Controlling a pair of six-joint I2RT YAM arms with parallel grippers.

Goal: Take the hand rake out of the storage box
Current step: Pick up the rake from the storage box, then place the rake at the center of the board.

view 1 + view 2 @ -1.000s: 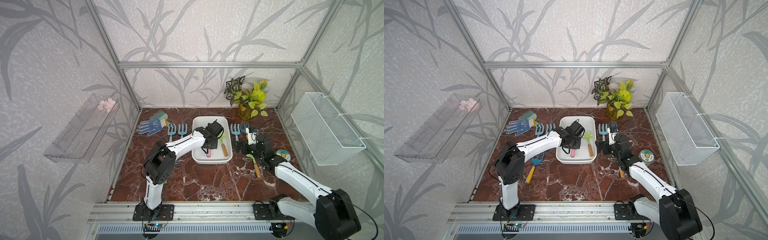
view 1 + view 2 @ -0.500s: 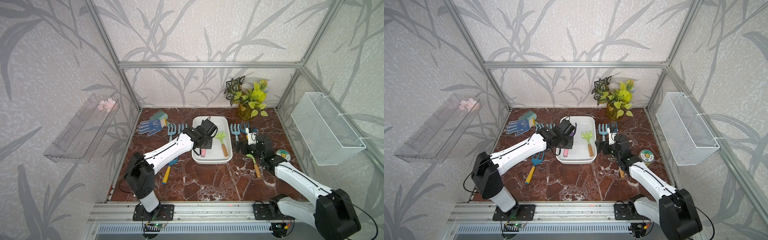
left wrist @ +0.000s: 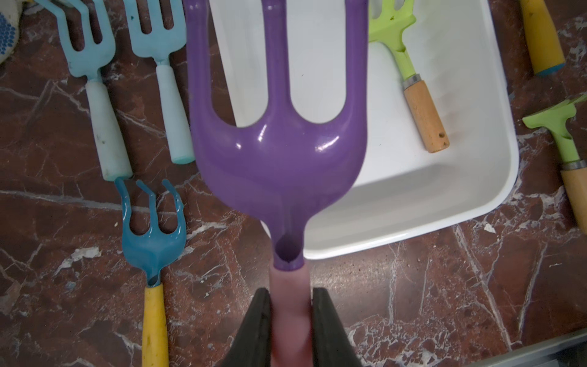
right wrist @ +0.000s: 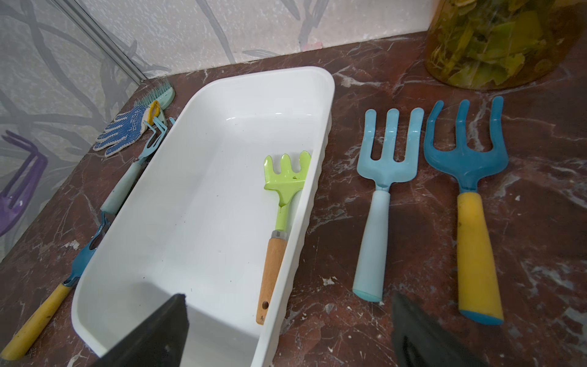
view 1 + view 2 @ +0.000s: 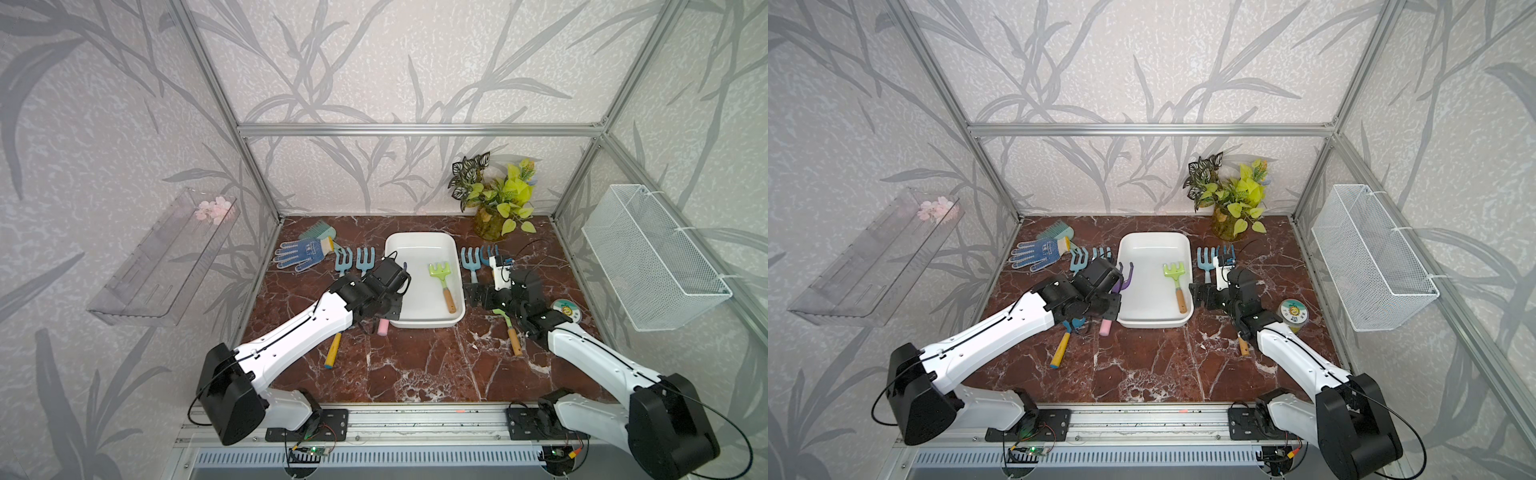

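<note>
The left gripper is clamped on the pink handle of the purple rake, just behind the head. The handle hangs over the desk outside the box, while the tines reach over the box's near left corner. A low swing from here could hook a tine on the rim and drag or tip the box. The handle looks smooth, so the rake might pivot or slip in the jaws.

Just beside it on the desk lies a yellow-handled rake. Set down carelessly, the purple one could land across it and rock.

The right gripper hovers by the box's near right side, jaws wide apart and holding nothing.

Farther in, a green rake lies in the box, close along the right wall. If it must come out too, a finger has little room there and may shove the wall.

Beyond, two pale blue rakes crowd the left side.
</note>
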